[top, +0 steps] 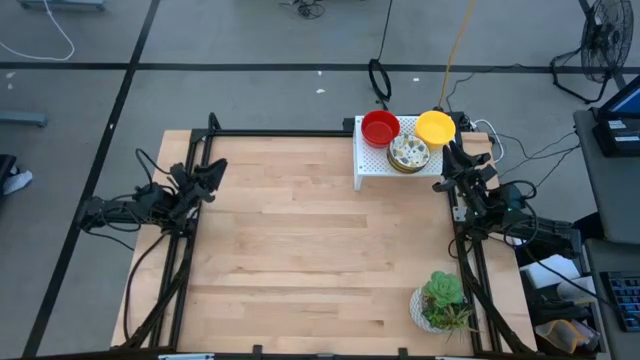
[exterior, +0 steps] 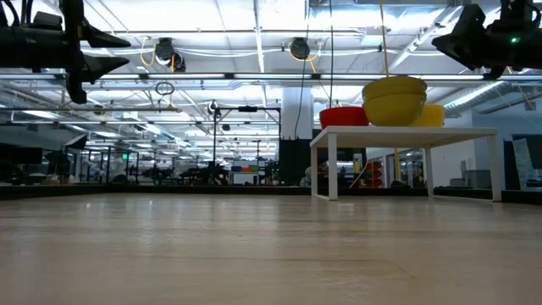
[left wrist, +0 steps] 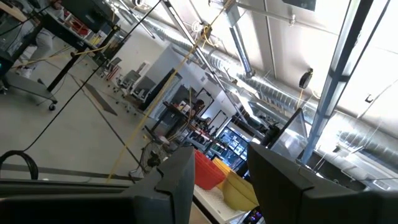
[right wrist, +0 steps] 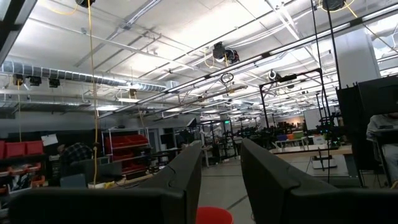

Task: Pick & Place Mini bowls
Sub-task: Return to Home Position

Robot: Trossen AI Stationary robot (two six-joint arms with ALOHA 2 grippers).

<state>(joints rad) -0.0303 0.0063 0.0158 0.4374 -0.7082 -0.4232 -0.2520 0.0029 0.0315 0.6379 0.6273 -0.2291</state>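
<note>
1. Since the right gripper (top: 455,157), parted and empty, hangs just beside the yellow bowl (top: 435,127) and patterned bowls (top: 409,152) on the shelf (top: 373,168), a sideways swing could clip them.
2. The left gripper (top: 208,178), likewise parted and empty, is well apart.

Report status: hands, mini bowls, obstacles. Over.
Left hand open, empty, at left edge. Right hand open, empty, beside rack. Red bowl, yellow bowl, patterned bowls on rack. Plant pot far off.

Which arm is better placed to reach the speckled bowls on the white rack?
Likely right. The right gripper hangs beside the rack, close to the speckled bowls; the left gripper sits across the table.
</note>
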